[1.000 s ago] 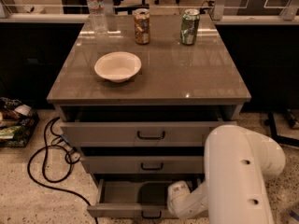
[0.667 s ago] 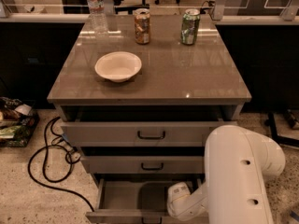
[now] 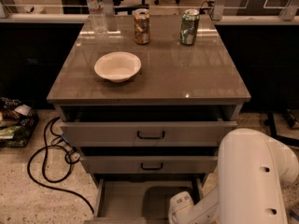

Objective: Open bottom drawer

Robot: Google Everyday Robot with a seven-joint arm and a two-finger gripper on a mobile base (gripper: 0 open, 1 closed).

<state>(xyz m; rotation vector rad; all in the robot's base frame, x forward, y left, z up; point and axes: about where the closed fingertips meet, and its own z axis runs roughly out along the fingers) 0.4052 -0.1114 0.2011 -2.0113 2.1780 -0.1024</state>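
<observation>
bottom drawer (image 3: 140, 199) stands well out; gripper is out of view past the near edge beneath the arm (image 3: 252, 181), its grip cannot be told, so overpulling could derail the drawer

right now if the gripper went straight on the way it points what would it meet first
The gripper is out of view below the wrist, which points toward the open bottom drawer; probably its front first.
</observation>
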